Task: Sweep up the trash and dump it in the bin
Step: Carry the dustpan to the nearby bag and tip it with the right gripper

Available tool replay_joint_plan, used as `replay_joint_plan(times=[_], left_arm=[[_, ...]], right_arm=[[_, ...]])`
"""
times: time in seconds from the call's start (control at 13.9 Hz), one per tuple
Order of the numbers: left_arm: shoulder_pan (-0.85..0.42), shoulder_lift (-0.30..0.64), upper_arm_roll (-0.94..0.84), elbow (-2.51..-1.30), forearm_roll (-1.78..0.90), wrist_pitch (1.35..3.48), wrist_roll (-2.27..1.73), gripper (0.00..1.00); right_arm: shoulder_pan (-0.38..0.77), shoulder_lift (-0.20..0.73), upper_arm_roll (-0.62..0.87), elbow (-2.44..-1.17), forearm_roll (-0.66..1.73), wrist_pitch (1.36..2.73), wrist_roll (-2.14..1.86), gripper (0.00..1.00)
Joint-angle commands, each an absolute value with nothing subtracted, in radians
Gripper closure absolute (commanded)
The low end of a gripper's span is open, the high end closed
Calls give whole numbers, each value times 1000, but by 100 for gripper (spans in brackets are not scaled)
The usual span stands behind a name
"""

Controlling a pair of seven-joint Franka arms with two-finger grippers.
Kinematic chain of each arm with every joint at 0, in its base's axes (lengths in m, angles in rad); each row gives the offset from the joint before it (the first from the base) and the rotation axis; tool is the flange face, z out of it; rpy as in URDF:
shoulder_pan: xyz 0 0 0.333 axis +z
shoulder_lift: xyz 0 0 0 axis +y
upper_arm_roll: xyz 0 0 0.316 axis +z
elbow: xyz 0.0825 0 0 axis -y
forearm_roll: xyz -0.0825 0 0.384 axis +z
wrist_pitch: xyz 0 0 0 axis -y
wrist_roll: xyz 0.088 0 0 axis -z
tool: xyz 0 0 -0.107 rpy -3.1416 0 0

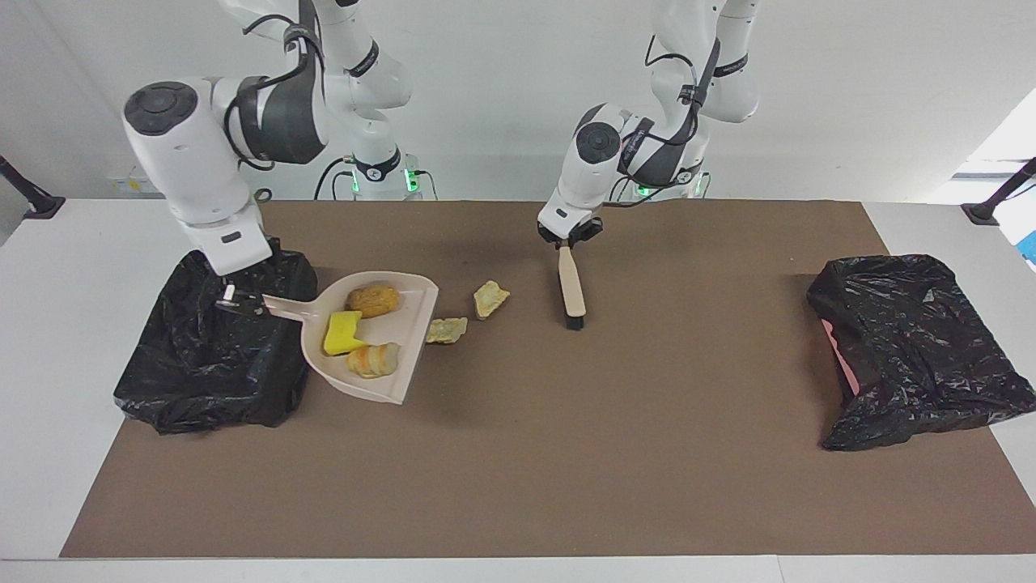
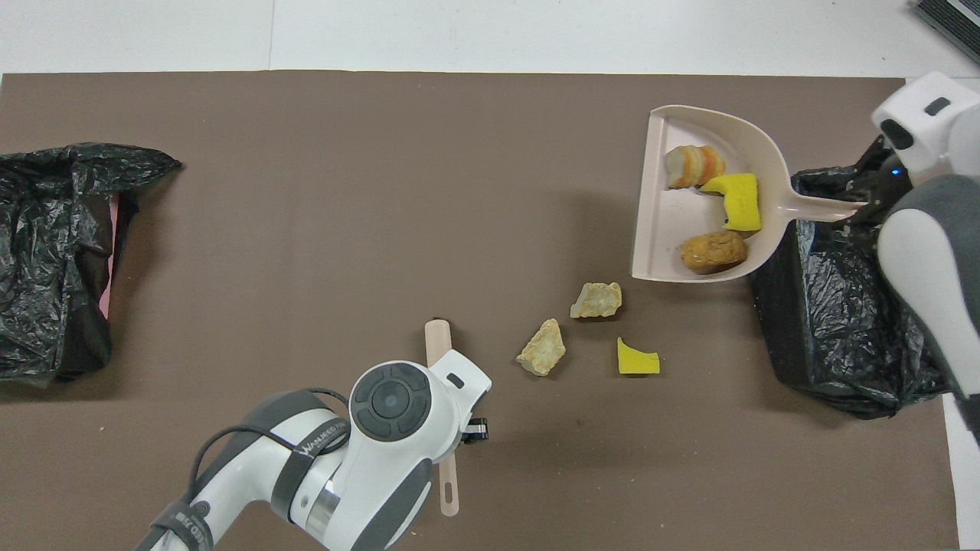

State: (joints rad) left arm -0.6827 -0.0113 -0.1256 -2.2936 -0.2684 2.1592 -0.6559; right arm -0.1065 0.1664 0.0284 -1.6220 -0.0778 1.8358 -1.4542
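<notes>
Carried loaded dustpan toward bin, right gripper clamped on handle (left gripper pinching brush); tipping needed next.

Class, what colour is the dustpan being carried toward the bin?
The dustpan is pale beige-pink, clearest in the overhead view.

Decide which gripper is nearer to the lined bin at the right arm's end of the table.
Right. The right gripper, shut on the dustpan handle, hangs over that bin. The left gripper holds the brush over the mat's middle, well apart.
</notes>
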Motion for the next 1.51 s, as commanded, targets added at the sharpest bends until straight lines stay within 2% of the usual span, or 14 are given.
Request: replay_joint_plan(times=[0.0, 0.07, 0.14, 0.22, 0.36, 0.57, 0.79, 1.01, 1.15, 1.44], left_arm=[[-749, -100, -106, -2401, -302, 2235, -690, 96], [-746, -97, -104, -2396, -302, 2233, -690, 63], [-739, -92, -103, -2390, -302, 2226, -689, 22], [-735, -86, -100, -2376, -302, 2221, -690, 0], [-694, -58, -95, -2340, -298, 2224, -667, 0], [-556, -49, -95, -2280, -282, 2223, -536, 0], [-419, -23, -95, -2194, -278, 2207, -415, 0], [-335, 49, -95, -2038, -207, 2133, -353, 0], [-269, 80, -95, -1901, -173, 1984, -270, 0], [-112, 68, -94, -1771, -164, 1788, -11, 0]], right_arm=[[-231, 160, 37, -1606, -55, 1819, -1602, 100], [-282, 153, 35, -1612, -64, 1821, -1661, 100], [-328, 146, 35, -1617, -74, 1827, -1713, 100], [-368, 144, 34, -1620, -81, 1836, -1756, 100], [-420, 132, 34, -1629, -179, 1847, -1789, 100], [-446, 115, 34, -1664, -367, 1907, -1792, 100], [-434, 54, 35, -1794, -529, 2003, -1747, 100], [-394, -20, 37, -1923, -717, 2051, -1521, 100], [-351, -52, 37, -1976, -809, 2048, -1377, 100], [-236, -61, 38, -1977, -1006, 1953, -1295, 100]])
